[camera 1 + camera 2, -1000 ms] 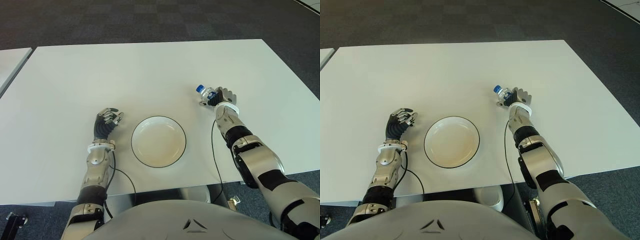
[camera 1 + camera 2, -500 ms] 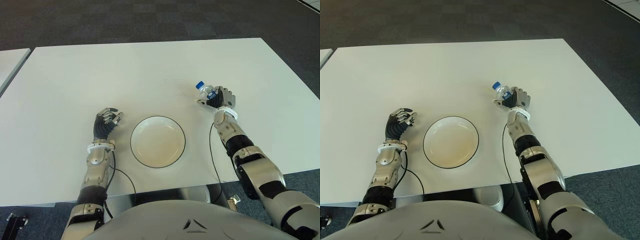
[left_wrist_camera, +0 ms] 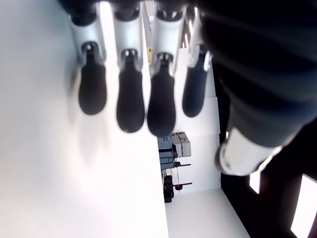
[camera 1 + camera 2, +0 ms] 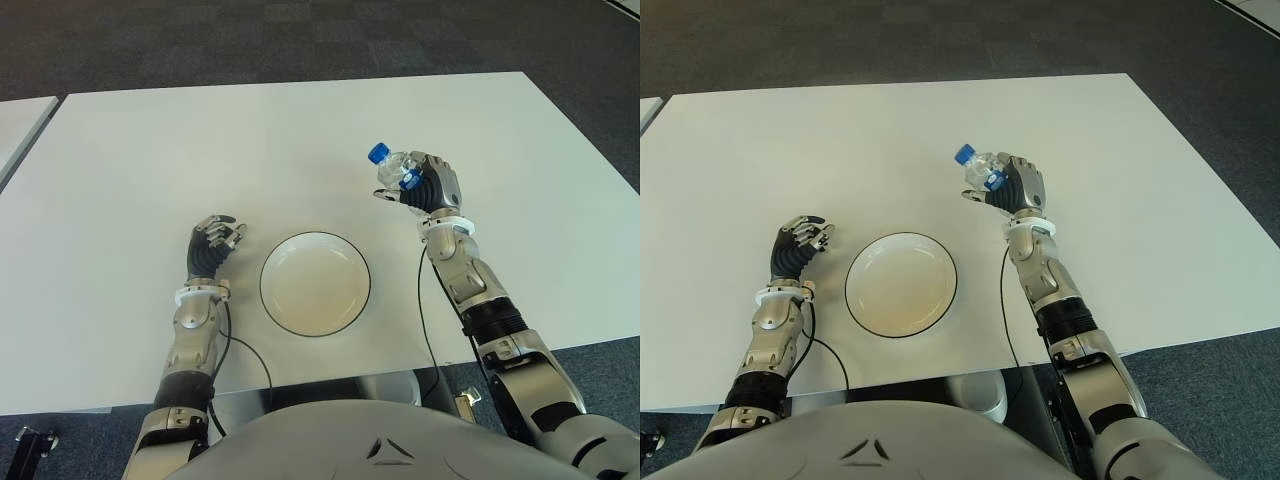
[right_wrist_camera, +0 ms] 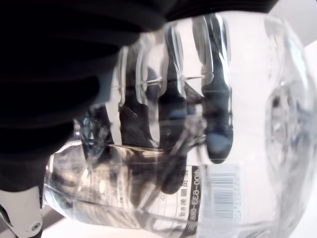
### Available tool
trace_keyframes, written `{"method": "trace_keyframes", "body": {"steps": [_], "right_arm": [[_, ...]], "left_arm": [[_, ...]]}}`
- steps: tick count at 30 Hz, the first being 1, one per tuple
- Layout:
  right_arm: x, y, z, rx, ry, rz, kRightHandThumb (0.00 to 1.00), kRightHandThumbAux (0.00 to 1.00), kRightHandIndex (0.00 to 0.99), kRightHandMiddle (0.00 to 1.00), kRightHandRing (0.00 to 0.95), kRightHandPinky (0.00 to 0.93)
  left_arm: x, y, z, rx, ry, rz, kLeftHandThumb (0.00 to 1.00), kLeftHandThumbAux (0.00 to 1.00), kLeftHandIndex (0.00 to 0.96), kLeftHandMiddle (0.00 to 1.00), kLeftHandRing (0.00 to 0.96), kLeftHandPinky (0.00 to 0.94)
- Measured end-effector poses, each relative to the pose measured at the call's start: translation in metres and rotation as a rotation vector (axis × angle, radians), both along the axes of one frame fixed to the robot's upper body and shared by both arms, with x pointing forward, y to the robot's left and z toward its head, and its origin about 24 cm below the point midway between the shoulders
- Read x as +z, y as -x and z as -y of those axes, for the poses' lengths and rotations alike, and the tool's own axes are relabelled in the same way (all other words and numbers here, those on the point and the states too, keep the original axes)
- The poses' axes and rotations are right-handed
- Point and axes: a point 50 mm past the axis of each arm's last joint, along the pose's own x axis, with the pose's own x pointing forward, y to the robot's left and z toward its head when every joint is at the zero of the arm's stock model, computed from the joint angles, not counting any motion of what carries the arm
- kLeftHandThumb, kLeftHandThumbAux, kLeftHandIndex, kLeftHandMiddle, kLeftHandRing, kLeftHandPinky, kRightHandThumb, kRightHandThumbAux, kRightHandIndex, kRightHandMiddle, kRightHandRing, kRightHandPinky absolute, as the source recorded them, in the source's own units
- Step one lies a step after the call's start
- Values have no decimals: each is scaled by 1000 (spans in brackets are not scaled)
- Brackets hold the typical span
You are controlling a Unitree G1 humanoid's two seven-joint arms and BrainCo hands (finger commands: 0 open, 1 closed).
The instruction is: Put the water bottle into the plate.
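So the right hand has its fingers wrapped tight around the bottle, holding it up off the table, tilted with the blue cap pointing away from the plate. Hand and bottle sit beyond the plate and off to its right, well apart from the rim. The plate is near the table's front edge, with bare white surface all around it and lots of open room beyond it. The left hand shows just left of the plate, fingers loosely curled, gripping nothing, with a small gap to the rim.
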Motion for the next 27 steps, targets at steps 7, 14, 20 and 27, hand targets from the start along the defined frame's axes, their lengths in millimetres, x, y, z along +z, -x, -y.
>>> {"method": "trace_keyframes", "body": {"steps": [7,14,20,27], "right_arm": [[20,8,-20,163,60,143,711,723,438,885,881,884],[21,20,-44,375,80,218,712,722,438,883,877,866],[24,31,-60,550,82,240,714,722,439,873,871,868],[17,43,-82,713,72,193,714,720,439,869,868,865]], "left_arm": [[0,0,0,-2,-3,-1,707,711,435,663,643,631],[0,0,1,-4,-6,-2,707,712,435,665,646,630],[0,1,0,0,0,1,707,711,435,663,644,627],[0,2,1,-1,2,5,707,712,435,661,644,626]]}}
